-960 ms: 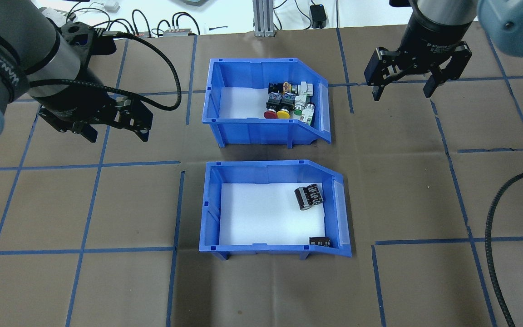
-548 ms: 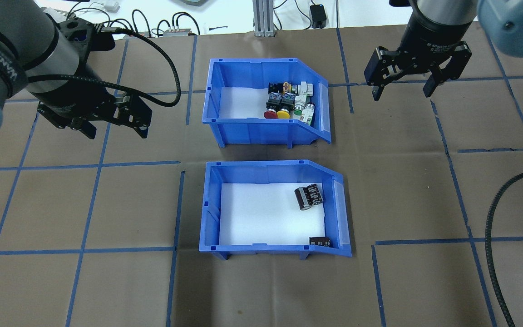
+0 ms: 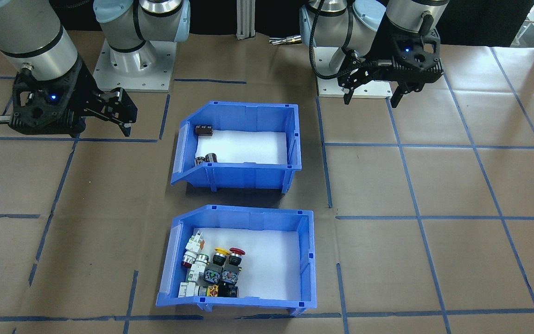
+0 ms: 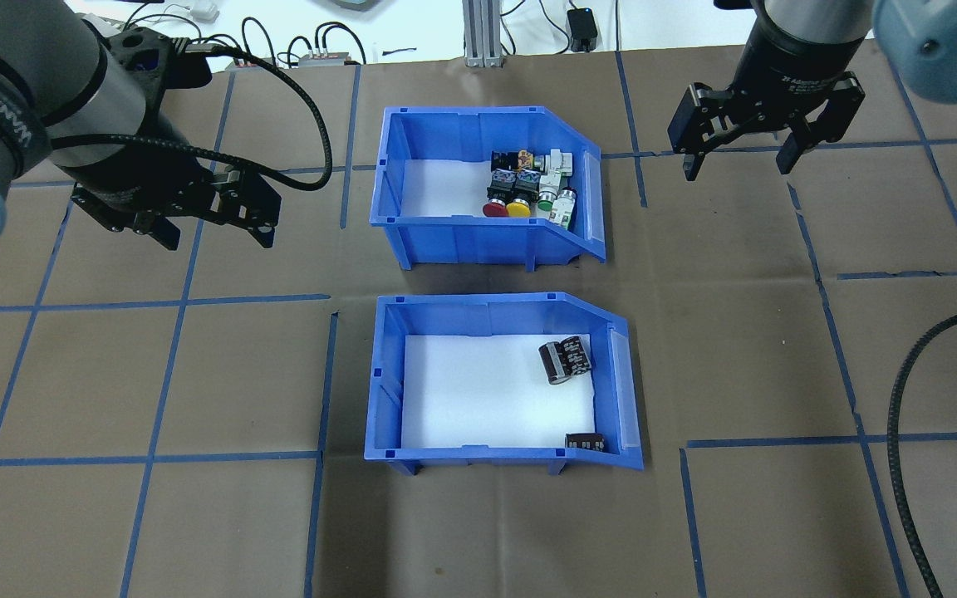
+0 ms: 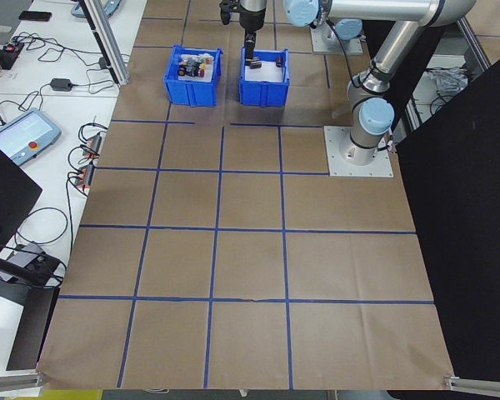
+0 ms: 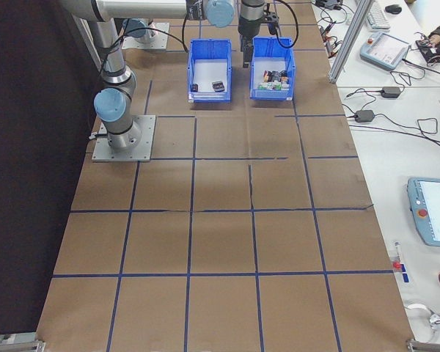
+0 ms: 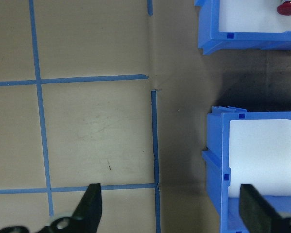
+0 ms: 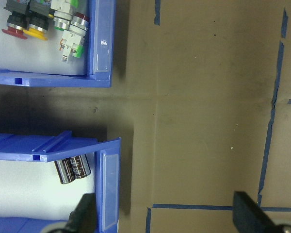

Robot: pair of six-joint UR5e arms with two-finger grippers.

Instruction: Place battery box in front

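From across the surface, the battery box (image 3: 238, 153) sits at the middle toward the robot-side edge, with the switch bin (image 3: 239, 260) just beyond it toward the operators' edge, the two close but apart; nothing is gripped, so I judge the task is at the approach step, and the next move calls for one arm to come in over a box wall and grip it. The left gripper (image 3: 372, 93) hangs with its fingers spread wide and empty near the robot-side edge, and the right gripper (image 3: 121, 118) is also spread and empty on the other side. From overhead, the battery box (image 4: 499, 378) holds dark cells (image 4: 565, 359) near its sloped end, the left gripper (image 4: 213, 232) hovers off its left wall at the level of the switch bin (image 4: 487, 187), and the right gripper (image 4: 734, 162) hovers well apart toward the far right corner, pointing down. The left wrist view shows the wide fingers (image 7: 89, 208) over bare paper beside the battery box (image 7: 218, 170). The right wrist view shows wide fingers (image 8: 82, 213) framing the sloped front of the battery box (image 8: 109, 189).
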